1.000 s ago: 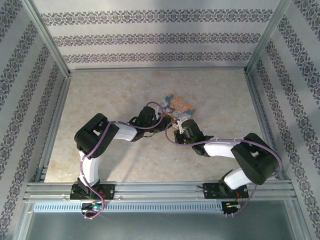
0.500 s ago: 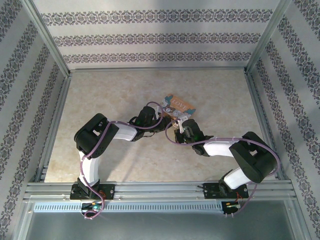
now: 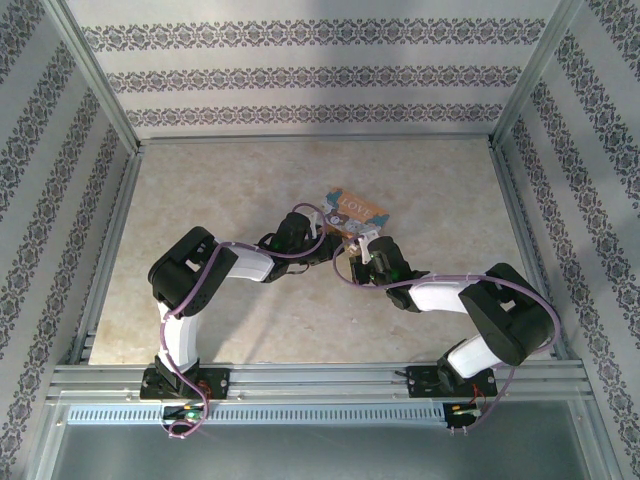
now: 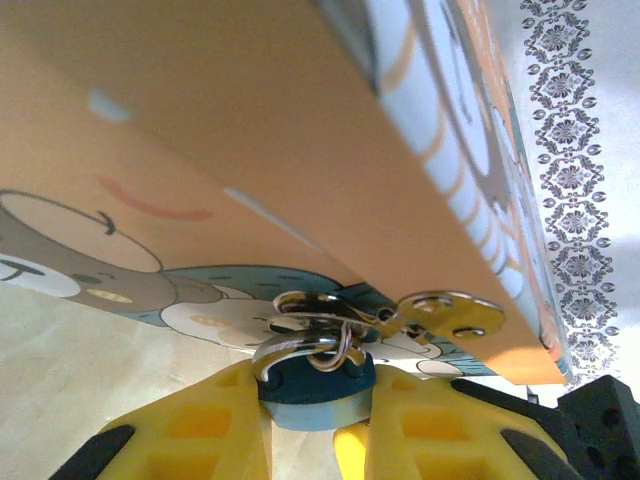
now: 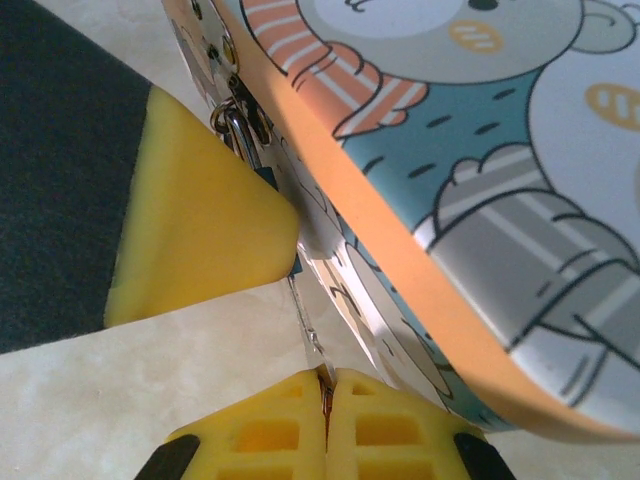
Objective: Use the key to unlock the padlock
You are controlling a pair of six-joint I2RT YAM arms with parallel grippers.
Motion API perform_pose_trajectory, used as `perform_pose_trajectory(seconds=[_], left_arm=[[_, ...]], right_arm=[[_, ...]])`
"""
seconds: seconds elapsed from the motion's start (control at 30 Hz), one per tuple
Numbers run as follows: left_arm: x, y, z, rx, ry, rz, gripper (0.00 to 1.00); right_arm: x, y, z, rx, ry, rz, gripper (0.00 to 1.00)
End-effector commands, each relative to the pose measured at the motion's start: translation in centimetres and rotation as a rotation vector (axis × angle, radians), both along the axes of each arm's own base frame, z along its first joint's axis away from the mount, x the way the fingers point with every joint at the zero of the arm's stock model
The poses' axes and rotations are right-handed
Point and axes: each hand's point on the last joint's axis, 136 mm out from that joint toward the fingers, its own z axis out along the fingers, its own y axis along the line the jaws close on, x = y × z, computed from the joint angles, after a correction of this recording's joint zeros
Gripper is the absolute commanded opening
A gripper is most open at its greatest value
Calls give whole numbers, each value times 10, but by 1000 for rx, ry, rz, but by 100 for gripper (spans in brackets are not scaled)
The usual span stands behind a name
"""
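Both arms are reaching in to mid-table, and right where they meet is the padlock [image 3: 352,210] on the flat orange box lettered LOVE, lying askew over the pale table [image 3: 200,190] just beyond the two wrists. The left gripper [image 3: 324,232] comes at it from the left, the right gripper [image 3: 367,242] from the near right, and the two are almost nose to nose. Up close on the left wrist view, the orange face with its cartoon bear looms overhead, and the yellow fingers [image 4: 200,420] are clamped, only slightly parted, on the blue body of the padlock [image 5: 311,340], with silvery rings [image 4: 310,335] bunched on top and a small metal plate [image 4: 450,312] at the box's edge just beside them. Over on the right wrist view, the right gripper's yellow fingertips [image 5: 375,425] are pressed tight together, pinching the thin silvery end of the key, which runs up along the orange edge to the left arm's finger. Whether the box is resting on the table or lifted clear of it, I cannot tell.
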Motion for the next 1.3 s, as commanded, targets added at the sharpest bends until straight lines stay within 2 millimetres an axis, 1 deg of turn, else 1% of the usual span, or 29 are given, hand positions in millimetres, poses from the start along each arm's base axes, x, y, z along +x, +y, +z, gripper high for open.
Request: perform_pose_trajectory(seconds=[0.0,0.17,0.3,0.43,0.97,1.27], left_arm=[[2,-10,32,-45,-60,-17,24],[2,-11,33,-46,-62,-16,24],[2,-10,33,-45,-61,-15,24],[3,-10,32,-42,-60,-14,24],[2,-8,31,-38,-59,-10,23],[2,-8,31,-36,-59,-10,23]], right_arm=[[-1,1,2,17,-20,19,0],[-9,-5,-8,-5,5,15,0],[-14,-6,-11,-3,17,21,0],[-15,-3,-8,10,10,31,0],[-2,11,11,54,-33,53,0],[3,12,14,55,-46,44,0]])
